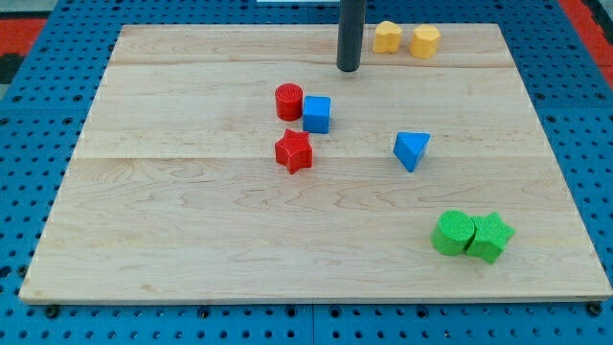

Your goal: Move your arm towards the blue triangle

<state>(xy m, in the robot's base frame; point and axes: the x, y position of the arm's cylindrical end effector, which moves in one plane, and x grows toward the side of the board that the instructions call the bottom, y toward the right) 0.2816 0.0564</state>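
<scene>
Rod (350,34) descends from the top edge of the frame, slightly right of centre; its tip (348,69) rests near the upper part of the wooden table (192,240). No hand on this arm, only the straight dark rod, so nothing spread, pressed or pinching.

Blue triangle (411,149) lies right of centre, below and to the right of the tip, well apart from it and alone on bare wood.

Closer to the tip, lower left: red cylinder (288,101) and blue cube (317,114), side by side and touching or nearly so. Red star (294,150) sits just below that pair.

Upper right, near the table's top edge: two yellow blocks. The left yellow block (387,37) has a rounded, lobed outline; the right yellow block (425,41) looks hexagonal. They sit just beside each other, to the right of the rod.

Lower right: green cylinder (452,233) and green star (489,236), pressed together.

Table rests on a blue perforated surface (38,115).
</scene>
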